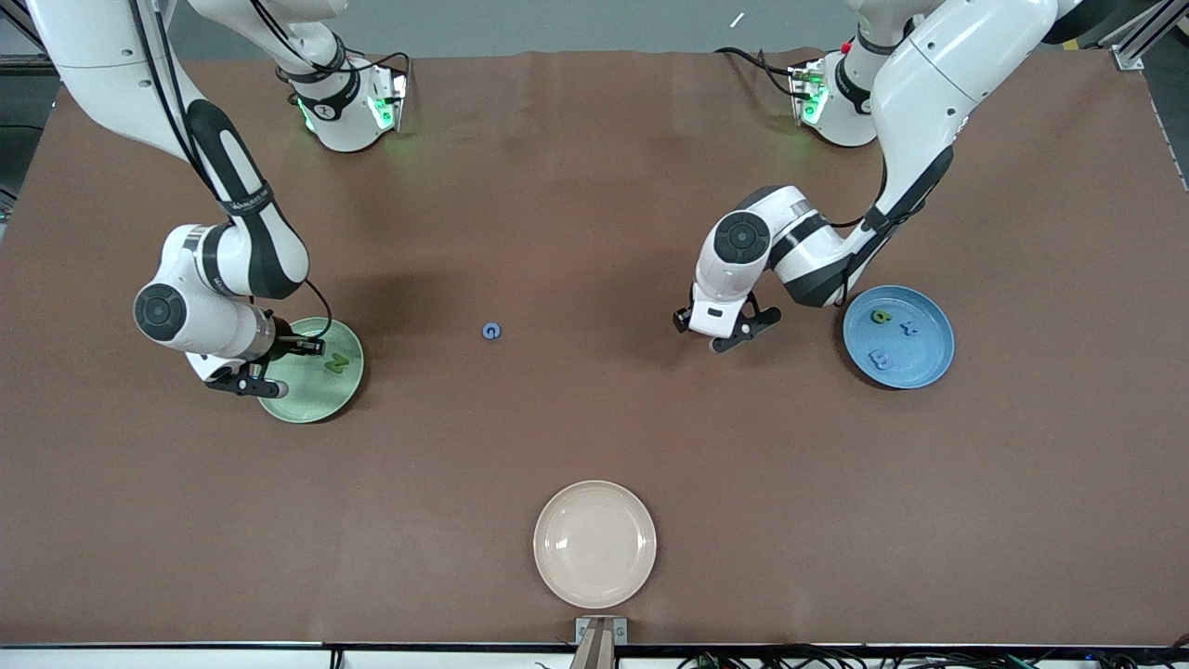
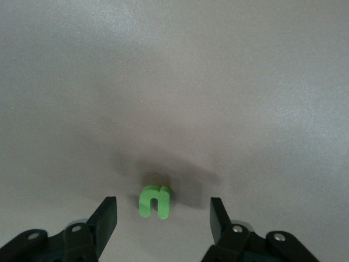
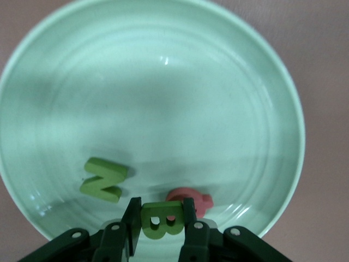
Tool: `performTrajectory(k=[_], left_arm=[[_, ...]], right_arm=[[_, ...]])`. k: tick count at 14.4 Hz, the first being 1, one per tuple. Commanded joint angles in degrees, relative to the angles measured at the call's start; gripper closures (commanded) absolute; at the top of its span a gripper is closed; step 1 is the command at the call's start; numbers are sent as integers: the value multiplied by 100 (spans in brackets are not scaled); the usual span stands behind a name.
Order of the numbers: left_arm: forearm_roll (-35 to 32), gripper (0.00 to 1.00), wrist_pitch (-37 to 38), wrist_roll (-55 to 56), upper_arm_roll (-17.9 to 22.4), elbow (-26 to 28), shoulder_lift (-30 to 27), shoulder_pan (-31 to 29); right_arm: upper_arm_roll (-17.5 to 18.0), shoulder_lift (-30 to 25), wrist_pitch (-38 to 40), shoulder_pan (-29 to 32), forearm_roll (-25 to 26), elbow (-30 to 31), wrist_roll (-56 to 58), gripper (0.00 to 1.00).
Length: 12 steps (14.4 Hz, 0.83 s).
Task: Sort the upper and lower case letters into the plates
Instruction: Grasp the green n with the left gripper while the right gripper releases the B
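Observation:
My right gripper [image 1: 277, 369] is over the mint green plate [image 1: 307, 401], at the right arm's end of the table. In the right wrist view it [image 3: 161, 216] is shut on a green letter B [image 3: 160, 222] just above the plate [image 3: 163, 82]. A green N [image 3: 103, 179] and a red letter [image 3: 191, 197] lie in that plate; the N also shows in the front view [image 1: 336, 363]. My left gripper [image 2: 162, 212] is open, low over the table, with a green lowercase n [image 2: 155, 200] between its fingers. In the front view the left gripper [image 1: 717, 336] hides the n.
The sky blue plate [image 1: 929, 367] beside the left gripper holds a green letter [image 1: 881, 316] and two blue letters [image 1: 908, 327]. A small blue letter [image 1: 491, 330] lies on the brown table between the arms. A cream plate [image 1: 594, 544] sits near the front edge.

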<state>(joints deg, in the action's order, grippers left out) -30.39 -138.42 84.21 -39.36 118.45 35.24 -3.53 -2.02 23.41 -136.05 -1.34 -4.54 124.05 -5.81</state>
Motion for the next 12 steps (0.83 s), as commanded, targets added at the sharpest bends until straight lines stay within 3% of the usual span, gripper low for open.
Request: performTrajectory(k=[1, 8, 12], left_arm=[[-133, 30, -133, 78, 25, -50, 80, -8], [-336, 52, -168, 78, 33, -59, 203, -34], [-336, 73, -168, 87, 51, -68, 203, -25]], right_arm=[[62, -302, -36, -15, -126, 339, -157, 100], [53, -302, 52, -375, -117, 322, -772, 100], [44, -302, 61, -209, -109, 313, -702, 100]])
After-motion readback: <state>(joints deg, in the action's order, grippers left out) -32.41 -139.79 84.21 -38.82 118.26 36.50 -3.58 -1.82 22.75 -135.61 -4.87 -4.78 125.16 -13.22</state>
